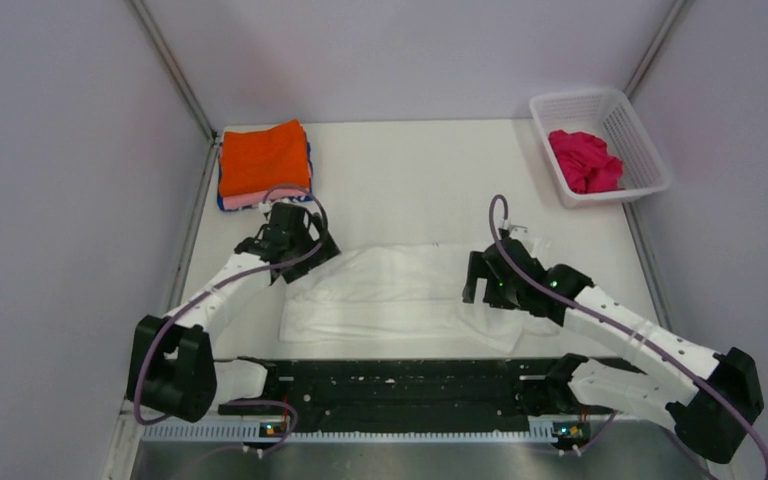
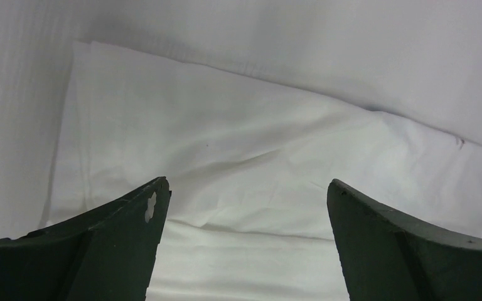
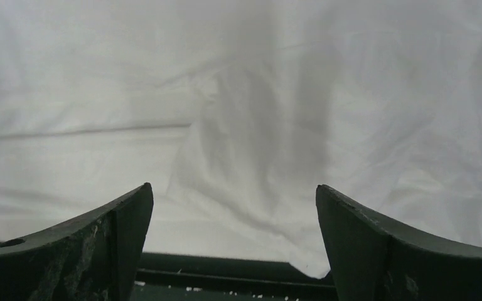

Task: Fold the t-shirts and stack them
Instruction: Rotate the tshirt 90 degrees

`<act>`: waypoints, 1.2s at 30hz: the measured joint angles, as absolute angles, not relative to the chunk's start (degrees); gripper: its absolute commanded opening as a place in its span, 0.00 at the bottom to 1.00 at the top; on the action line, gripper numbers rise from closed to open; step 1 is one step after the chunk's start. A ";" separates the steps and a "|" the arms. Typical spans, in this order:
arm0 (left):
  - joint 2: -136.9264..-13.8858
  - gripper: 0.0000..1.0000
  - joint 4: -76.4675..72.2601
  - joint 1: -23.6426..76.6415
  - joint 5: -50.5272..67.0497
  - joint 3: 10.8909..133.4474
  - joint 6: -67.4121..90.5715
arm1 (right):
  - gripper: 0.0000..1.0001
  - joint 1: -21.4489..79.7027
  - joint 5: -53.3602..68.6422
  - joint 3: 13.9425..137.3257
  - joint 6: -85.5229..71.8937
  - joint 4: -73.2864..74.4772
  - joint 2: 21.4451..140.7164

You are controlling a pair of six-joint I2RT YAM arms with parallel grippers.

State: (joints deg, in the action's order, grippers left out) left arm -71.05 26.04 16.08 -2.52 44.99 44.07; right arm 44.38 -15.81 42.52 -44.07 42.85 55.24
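Observation:
A white t-shirt [image 1: 400, 295] lies partly folded across the table's middle, plain side up; no print shows. My left gripper [image 1: 305, 252] is open over its left end, cloth between the fingers [image 2: 248, 188]. My right gripper [image 1: 480, 285] is open over its right end, above the shirt's near edge [image 3: 233, 194]. A folded stack with an orange shirt [image 1: 263, 157] on top sits at the back left; pink and blue edges show beneath it. A magenta shirt [image 1: 585, 160] lies crumpled in the basket.
A white lattice basket [image 1: 640, 140] stands at the back right. A black rail [image 1: 400, 385] runs along the near edge, also in the right wrist view [image 3: 226, 276]. Grey walls close the table on three sides.

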 measured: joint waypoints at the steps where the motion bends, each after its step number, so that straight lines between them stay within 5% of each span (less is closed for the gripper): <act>1: -72.73 0.99 25.19 16.08 -1.69 44.51 43.79 | 0.99 41.69 -15.29 41.01 -44.23 40.99 56.55; 9: -79.20 0.99 23.18 15.81 -2.35 40.62 43.42 | 0.99 25.28 -12.25 32.56 -44.58 26.33 68.60; 16: -78.15 0.99 22.46 12.34 -2.94 39.51 43.59 | 0.99 15.64 -11.92 38.28 -44.25 10.85 81.01; 28: -74.52 0.99 21.34 11.92 -1.02 36.21 43.81 | 0.99 9.52 -5.08 65.82 -37.23 4.21 107.72; 36: -71.83 0.99 17.85 25.08 5.89 33.08 49.91 | 0.99 9.13 3.07 93.19 -33.04 8.43 126.45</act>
State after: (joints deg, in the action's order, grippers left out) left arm -71.83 17.85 25.08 5.89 33.08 49.91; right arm 9.13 3.07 93.19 -33.04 8.43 126.45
